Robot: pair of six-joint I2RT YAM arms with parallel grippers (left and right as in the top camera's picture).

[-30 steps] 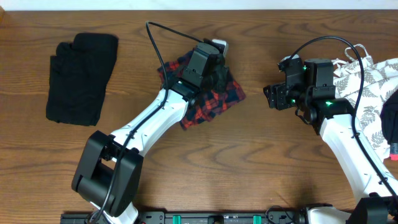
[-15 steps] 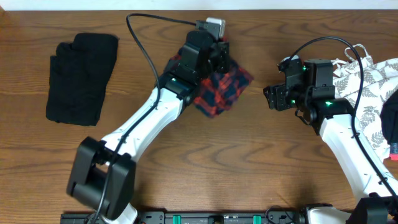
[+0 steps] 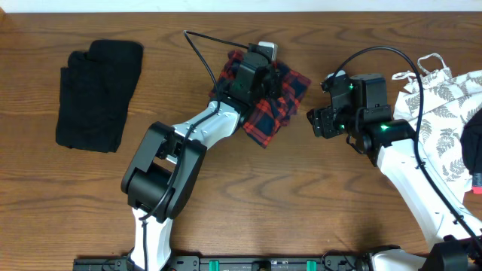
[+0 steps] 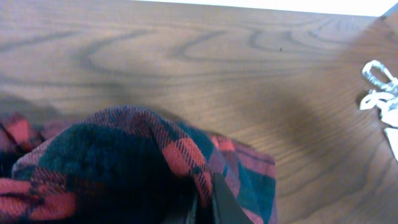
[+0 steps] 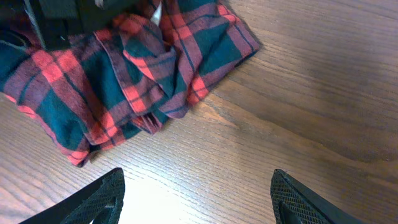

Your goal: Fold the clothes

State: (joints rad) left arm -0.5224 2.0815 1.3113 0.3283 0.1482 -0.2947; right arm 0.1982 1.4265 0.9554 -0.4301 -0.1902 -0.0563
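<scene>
The red-and-navy plaid shirt lies bunched at the back middle of the table. My left gripper is on top of it, shut on a fold of the plaid shirt, with the cloth pinched between its fingertips. My right gripper hovers just to the right of the bundle. It stands open and empty over bare wood, and the plaid shirt lies ahead of it. A black garment lies folded at the far left. A white leaf-print garment is heaped at the right edge.
White drawstrings of the leaf-print heap trail onto the wood near the right arm. The table's back edge runs just behind the shirt. Cables arc above both arms.
My left gripper has carried the plaid bundle to the right and towards the back edge. My right gripper has shifted left, closer to the shirt, still open.
</scene>
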